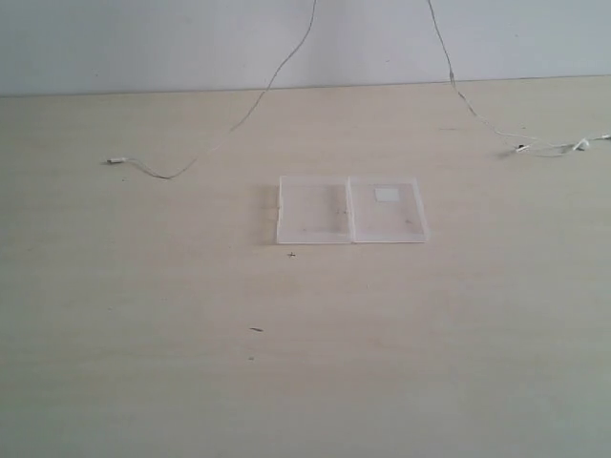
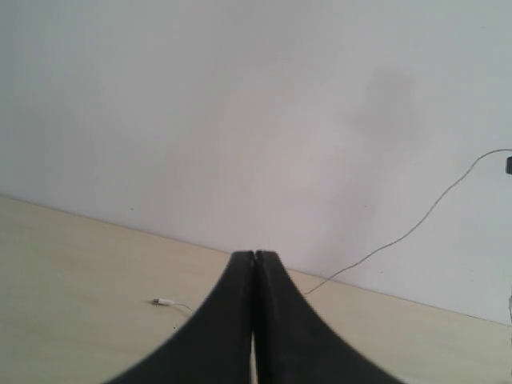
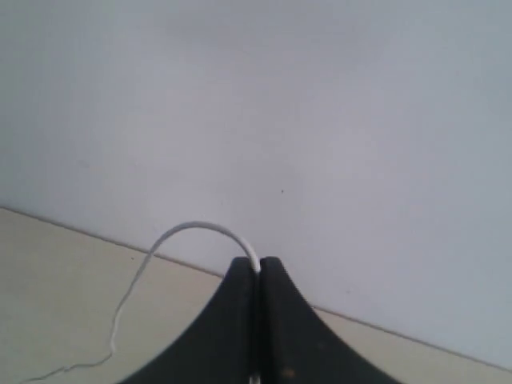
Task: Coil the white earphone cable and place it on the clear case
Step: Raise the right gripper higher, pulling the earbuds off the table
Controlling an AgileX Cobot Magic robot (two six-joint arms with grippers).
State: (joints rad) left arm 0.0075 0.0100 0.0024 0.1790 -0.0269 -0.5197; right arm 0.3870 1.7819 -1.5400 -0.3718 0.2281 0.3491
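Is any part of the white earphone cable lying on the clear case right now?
No, the white earphone cable runs over the table beyond the clear case, which holds only its white label.

Your exterior view cuts the white earphone cable (image 1: 169,177) off twice at its top edge. The earbuds (image 1: 580,145) by the right edge are too small to tell apart, and the right pincer (image 3: 258,264) hides the strand it pinches.

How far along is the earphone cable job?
Nothing looks coiled yet: the clear case lies open with nothing on it. In hand: the right hand is shut on the white earphone cable, holding its middle up, while plug and earbuds lie on the table. The left hand is shut, apparently empty. Coiling and placing remain.
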